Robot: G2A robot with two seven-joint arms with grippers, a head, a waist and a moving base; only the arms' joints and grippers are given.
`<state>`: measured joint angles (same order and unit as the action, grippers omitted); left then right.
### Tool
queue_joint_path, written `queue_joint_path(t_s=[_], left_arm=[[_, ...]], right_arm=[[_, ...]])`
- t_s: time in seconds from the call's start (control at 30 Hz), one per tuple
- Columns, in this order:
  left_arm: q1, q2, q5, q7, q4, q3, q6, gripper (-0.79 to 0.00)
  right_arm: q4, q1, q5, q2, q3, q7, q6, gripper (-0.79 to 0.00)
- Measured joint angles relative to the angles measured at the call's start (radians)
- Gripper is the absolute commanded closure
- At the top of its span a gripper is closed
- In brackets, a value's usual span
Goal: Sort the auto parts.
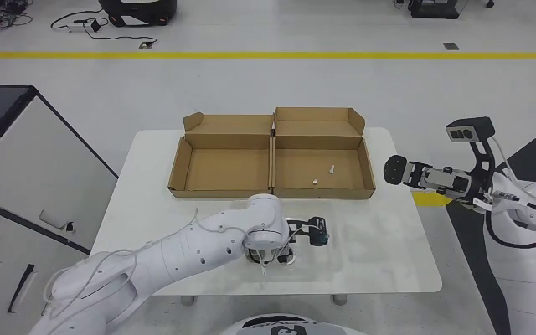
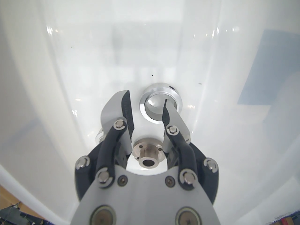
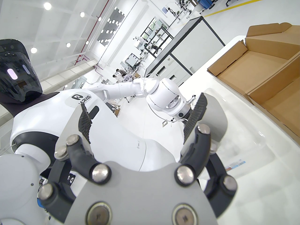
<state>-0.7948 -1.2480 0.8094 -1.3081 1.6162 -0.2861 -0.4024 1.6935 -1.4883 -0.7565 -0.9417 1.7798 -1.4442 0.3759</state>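
My left gripper (image 2: pixel 145 97) is open and points down over the table's front middle (image 1: pixel 283 254). A silver ring collar (image 2: pixel 161 101) lies just under its tips, with one fingertip (image 2: pixel 166 108) over the ring's hole and the other outside its rim. A flanged metal hub (image 2: pixel 147 153) stands between the fingers, closer to the palm. Another metal part (image 2: pixel 99 136) peeks out behind one finger, mostly hidden. My right gripper (image 3: pixel 140 118) is open with nothing in it, held off the table's right edge (image 1: pixel 395 170).
Two open cardboard boxes stand side by side at the back of the table, the left box (image 1: pixel 177 167) and the right box (image 1: pixel 366 172). Two small white parts (image 1: pixel 332 167) lie in the right one. A clear plastic tray (image 3: pixel 246 129) sits in front of the boxes.
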Motion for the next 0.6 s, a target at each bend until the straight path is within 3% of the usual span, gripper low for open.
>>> queue_joint_path(t_s=[0.6], left_arm=[[-0.014,-0.013,0.036,0.012,-0.024,-0.002,-0.012,-0.225]], right_arm=[[0.000,0.000,0.000,0.000,0.000,0.000,0.000,-0.785]])
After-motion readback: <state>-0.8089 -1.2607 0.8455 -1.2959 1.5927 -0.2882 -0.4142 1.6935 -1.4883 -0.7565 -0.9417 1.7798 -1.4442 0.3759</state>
